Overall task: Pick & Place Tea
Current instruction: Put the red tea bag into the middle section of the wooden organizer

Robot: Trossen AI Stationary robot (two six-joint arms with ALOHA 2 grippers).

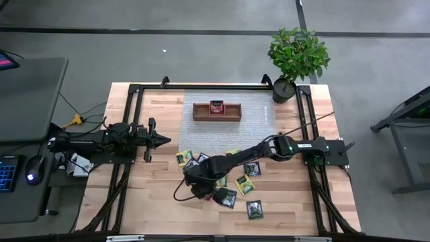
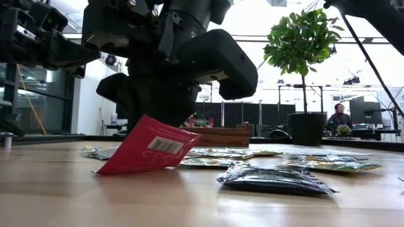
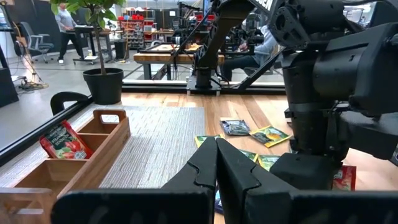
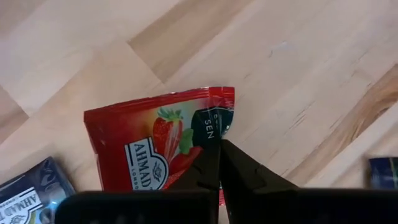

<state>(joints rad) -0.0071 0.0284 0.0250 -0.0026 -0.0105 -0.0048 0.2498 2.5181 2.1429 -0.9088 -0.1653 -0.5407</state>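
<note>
My right gripper (image 4: 219,148) (image 1: 207,191) is down among the scattered tea packets near the table's front middle, shut on a red strawberry-print packet (image 4: 149,146) (image 2: 148,151). Around it lie yellow-green packets (image 1: 245,185) and dark ones (image 1: 255,210) (image 2: 271,178), flat on the wood. The brown wooden tray (image 1: 232,111) (image 3: 93,146) sits on a grey mat toward the far edge, with one red packet (image 1: 216,107) (image 3: 62,140) standing in its middle compartment. My left gripper (image 1: 161,140) (image 3: 216,152) hovers shut on the left side, pointing toward the table's right. My right gripper pinches the red packet between its two fingers at its edge near the dark label strip (image 4: 214,124), coming from above and pointing down. The packet is tilted, with its lower corner (image 2: 101,170) on the table and the rest raised.
A potted plant (image 1: 295,57) stands at the far right corner. The grey mat (image 1: 228,131) lies between the packets and the tray. A person (image 2: 341,116) sits in the room beyond. Bare wood lies at the table's near left (image 1: 148,202).
</note>
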